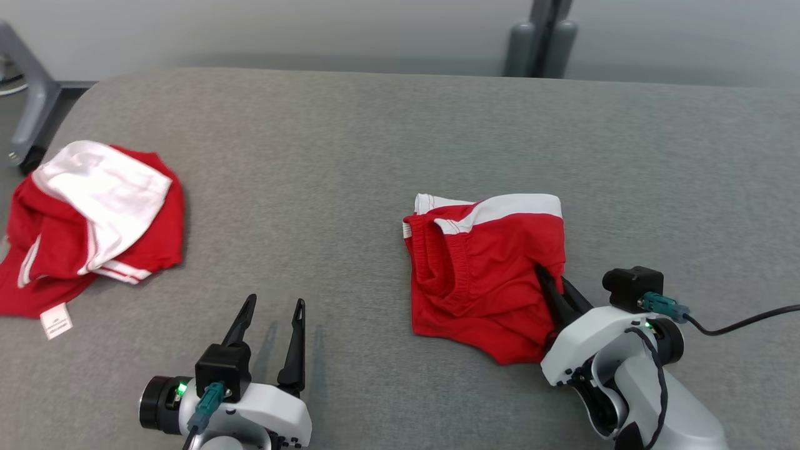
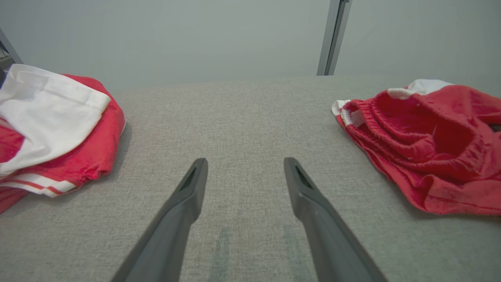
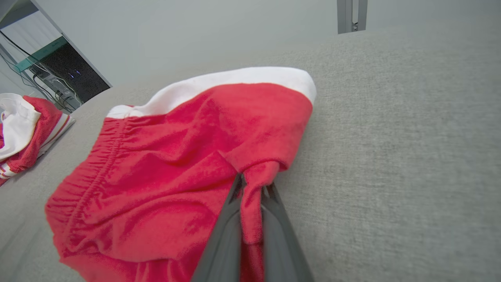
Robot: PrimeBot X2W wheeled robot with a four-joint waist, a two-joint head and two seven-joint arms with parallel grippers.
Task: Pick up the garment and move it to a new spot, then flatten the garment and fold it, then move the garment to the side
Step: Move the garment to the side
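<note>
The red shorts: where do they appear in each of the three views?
Head view: red shorts right of centre.
Left wrist view: red shorts at the right edge.
Right wrist view: red shorts at centre and lower left.
Shared landmark: red-and-white shirt, at the left in each.

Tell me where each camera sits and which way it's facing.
Head: high up, looking down on the grey table; left gripper and right gripper at the bottom.
Left wrist: low, facing along its open fingers across the table.
Right wrist: low, along fingers shut on the red shorts.
Shared: shorts and red-and-white shirt, all three.
</note>
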